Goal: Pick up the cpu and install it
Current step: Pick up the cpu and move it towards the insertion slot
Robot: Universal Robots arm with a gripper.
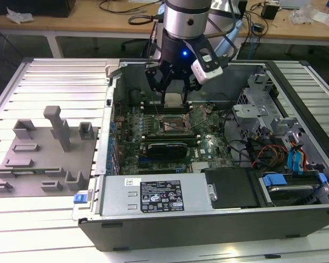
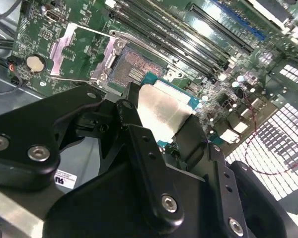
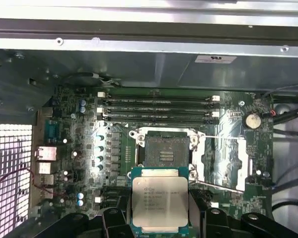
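the gripper [image 1: 174, 94] hangs inside the open case [image 1: 208, 227], its fingers [image 2: 134, 124] clamped on two edges of the cpu [image 3: 160, 204]. the chip is held flat, lid up, in the air over the motherboard [image 3: 79, 148], just beside the socket [image 3: 166, 150]. the socket lies open and bare, its metal plate [image 3: 228, 158] flipped back. a grey tray [image 1: 38, 159] sits outside the case, on the exterior view's left.
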